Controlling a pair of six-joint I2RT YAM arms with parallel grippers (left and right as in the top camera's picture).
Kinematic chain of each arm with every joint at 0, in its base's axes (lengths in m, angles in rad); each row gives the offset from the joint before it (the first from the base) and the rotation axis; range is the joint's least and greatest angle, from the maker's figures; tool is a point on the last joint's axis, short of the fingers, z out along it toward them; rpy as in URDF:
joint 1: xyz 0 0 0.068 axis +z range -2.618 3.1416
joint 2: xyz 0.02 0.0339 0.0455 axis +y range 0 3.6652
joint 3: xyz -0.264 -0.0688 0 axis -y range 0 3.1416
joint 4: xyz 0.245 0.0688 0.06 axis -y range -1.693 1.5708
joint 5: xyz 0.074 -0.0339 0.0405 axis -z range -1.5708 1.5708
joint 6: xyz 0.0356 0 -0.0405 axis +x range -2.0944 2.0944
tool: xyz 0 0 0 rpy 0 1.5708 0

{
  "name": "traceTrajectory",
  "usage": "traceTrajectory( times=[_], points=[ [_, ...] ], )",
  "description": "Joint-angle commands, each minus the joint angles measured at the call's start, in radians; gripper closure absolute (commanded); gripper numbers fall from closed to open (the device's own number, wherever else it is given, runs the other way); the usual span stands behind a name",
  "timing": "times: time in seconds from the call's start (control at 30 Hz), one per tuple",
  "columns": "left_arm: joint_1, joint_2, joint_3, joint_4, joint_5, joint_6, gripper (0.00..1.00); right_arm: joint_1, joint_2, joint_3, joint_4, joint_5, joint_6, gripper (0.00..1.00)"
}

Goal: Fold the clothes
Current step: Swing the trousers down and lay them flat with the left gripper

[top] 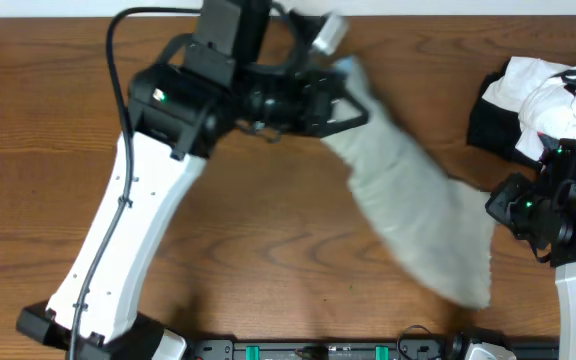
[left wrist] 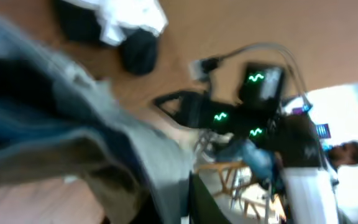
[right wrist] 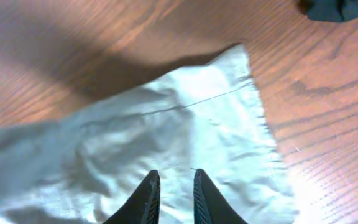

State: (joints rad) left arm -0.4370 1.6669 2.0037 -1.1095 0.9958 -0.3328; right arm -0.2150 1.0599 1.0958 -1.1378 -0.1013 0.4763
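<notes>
Left pincer clenched on one end of the khaki clothes | cloth trails diagonally onto the surface, right side | right pincer slightly parted, empty, over the cloth's hem

Overhead straight down, both wrist views close on clothes

Right of clothes, garment heap
</notes>
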Motion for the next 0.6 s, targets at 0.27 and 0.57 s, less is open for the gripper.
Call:
traceTrajectory(
  times=[0.27,0.57],
  points=[
    [0.215,0.208,-0.005,-0.509,-0.304,0.461,0.85,-0.008,-0.009,0.008,-0.006,-0.019,-0.022,0.84],
    [0.357,0.268,-0.005,-0.573,-0.577,0.400,0.86,-0.008,-0.009,0.008,-0.003,-0.057,-0.022,0.85]
  ],
)
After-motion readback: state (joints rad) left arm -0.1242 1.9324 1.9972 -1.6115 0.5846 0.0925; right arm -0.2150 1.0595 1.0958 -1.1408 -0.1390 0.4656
